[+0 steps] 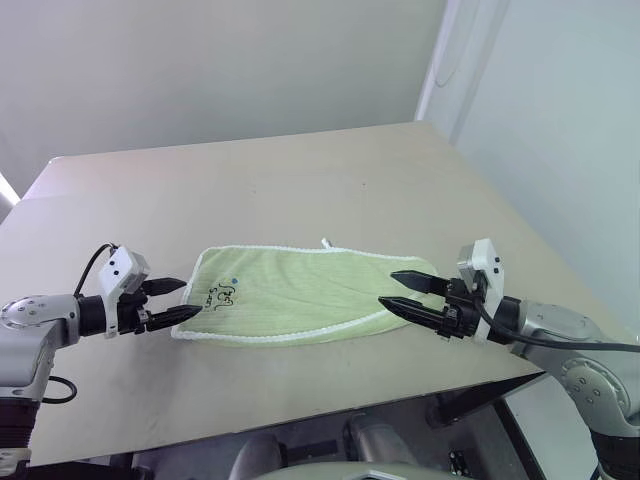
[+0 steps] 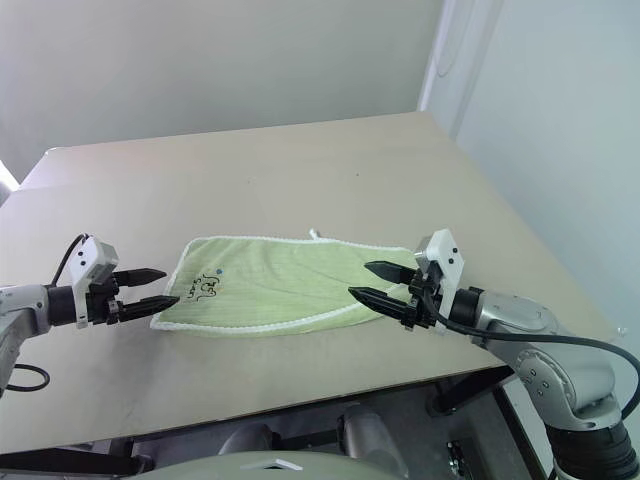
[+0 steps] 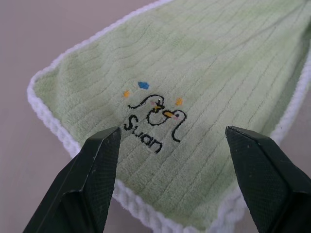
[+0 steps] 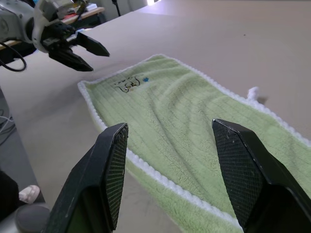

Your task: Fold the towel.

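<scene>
surface: beige table (image 1: 300, 180) | on it: green towel (image 1: 300, 290), flat

Lighting was bright, even, diffuse; shadows on table (image 1: 300, 180) were faint; wrist views blurred toward near fingers (image 3: 97, 184).

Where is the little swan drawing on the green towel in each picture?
Left eye view: the small dark embroidered swan mark sits at the towel's left end.
Right eye view: same end.
Left wrist view: centre.
Right wrist view: far end.
Shared landmark: the white edging.
</scene>
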